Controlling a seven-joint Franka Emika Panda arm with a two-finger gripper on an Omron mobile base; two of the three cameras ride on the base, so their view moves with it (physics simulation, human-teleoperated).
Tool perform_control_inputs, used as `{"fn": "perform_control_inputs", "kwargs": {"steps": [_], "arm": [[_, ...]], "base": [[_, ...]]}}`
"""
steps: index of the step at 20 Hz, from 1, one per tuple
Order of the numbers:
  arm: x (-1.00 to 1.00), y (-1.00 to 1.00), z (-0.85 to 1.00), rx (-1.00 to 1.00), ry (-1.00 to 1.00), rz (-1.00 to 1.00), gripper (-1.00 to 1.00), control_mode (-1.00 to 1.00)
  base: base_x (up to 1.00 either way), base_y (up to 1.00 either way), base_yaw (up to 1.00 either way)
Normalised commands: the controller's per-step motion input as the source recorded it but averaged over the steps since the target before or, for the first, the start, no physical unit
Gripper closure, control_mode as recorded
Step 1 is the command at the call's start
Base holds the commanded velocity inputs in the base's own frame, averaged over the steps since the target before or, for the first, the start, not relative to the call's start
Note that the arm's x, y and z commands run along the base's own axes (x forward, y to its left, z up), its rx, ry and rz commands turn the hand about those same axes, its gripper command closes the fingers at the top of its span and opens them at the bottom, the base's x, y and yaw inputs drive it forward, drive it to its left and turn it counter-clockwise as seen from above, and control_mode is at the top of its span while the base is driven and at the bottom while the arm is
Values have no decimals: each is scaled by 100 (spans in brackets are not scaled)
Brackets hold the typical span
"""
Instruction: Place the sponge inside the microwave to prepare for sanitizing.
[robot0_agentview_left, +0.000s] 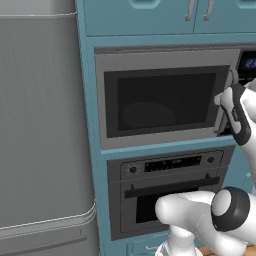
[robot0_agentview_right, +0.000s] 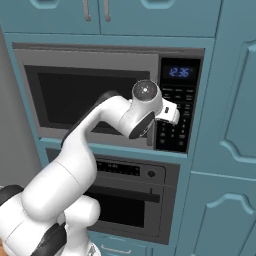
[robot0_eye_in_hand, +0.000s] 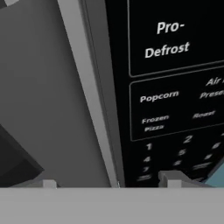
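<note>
Reading "Pro-Defrost" and "Popcorn", the keypad (robot0_eye_in_hand: 175, 87) faces the gripper (robot0_eye_in_hand: 106, 183) (jaws apart, holding nothing).

A teal cabinet wall (robot0_agentview_left: 92, 125) is carrying the appliances: the microwave (robot0_agentview_left: 165, 100), its door shut, is sitting in the upper recess, and a grey oven (robot0_agentview_left: 165, 195) is sitting directly below it; cupboard doors (robot0_agentview_right: 100, 12) are closing the top.

Microwave (robot0_agentview_left: 165, 100) handle largely hidden behind the wrist — lower keypad (robot0_eye_in_hand: 183, 148) digits blurred
</note>
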Motion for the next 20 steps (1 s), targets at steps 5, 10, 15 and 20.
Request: {"fn": "perform_control_inputs", "kwargs": {"steps": [5, 10, 15, 20], "arm": [[0, 0, 0, 0, 0, 0, 100, -100], [0, 0, 0, 0, 0, 0, 100, -100], [-34, 7, 0, 0, -4, -3, 100, -100], [-61, 12, 0, 0, -9, -7, 100, -100]], "base": [[0, 0, 0], [0, 0, 0], [0, 0, 0], [0, 0, 0]]}}
